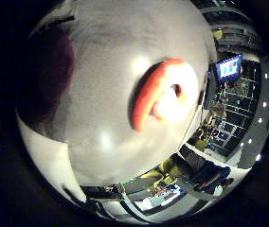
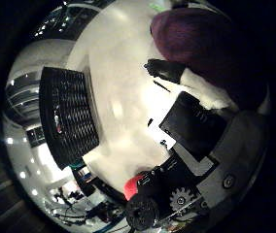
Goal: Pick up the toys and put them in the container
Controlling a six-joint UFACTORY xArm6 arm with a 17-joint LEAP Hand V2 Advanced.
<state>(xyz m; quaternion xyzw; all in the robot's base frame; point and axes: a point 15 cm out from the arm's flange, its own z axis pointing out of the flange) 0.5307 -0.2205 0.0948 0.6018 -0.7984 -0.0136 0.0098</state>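
Plainly, orange ring toy [image 1: 159, 92] on white table [image 1: 101, 142]

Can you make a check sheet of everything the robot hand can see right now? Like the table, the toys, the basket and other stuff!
Surface: a pale table, glossy with light spots.
Toys: an orange ring lies on the table; a dark purple toy fills much of the thumb side view, so it is close to the palm; something small and red shows beside the hand's parts.
Container: a black mesh basket stands on the table; what is inside cannot be told.
Clutter: small dark objects on the table.
Hand: black and geared parts of the hand show; open or shut cannot be told.
Cables: nothing to note.
Surroundings: a lit screen and shelves beyond the table.
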